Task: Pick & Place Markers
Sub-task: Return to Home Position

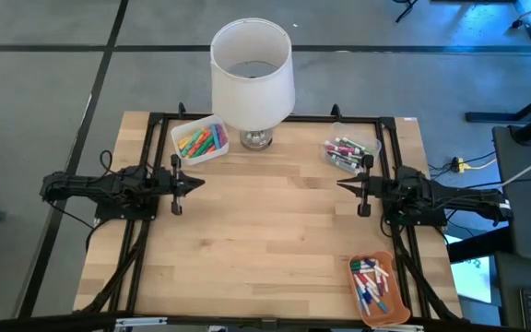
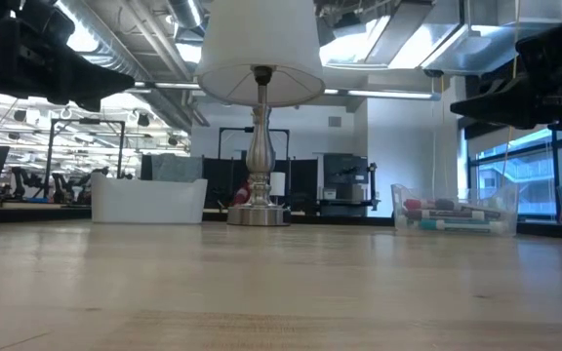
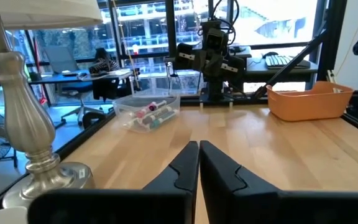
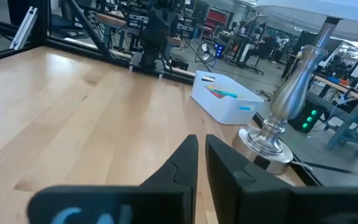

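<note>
Wooden counter (image 1: 265, 244), lamp (image 1: 252, 69) at far edge: markers (image 1: 372, 286) lie in orange bin (image 1: 387, 262) at near right corner, others in white bin (image 1: 177, 138) and clear bin (image 1: 369, 140) flanking the lamp. Left tool (image 1: 198, 182) and right tool (image 1: 341, 184) hang at opposite sides, facing, each pressed together.

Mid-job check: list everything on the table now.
lamp: one, white shade, silver base, far middle.
white bin: one, white, far left.
white-bin markers: several, orange, green, yellow, inside it.
clear bin: one, clear, far right.
clear-bin markers: several, purple, white, green, inside it.
orange bin: one, orange, near right corner.
orange-bin markers: several, red, blue, white, inside it.
table: one, light wood.
left gripper: one, dark, shut, left side.
right gripper: one, dark, shut, right side.
</note>
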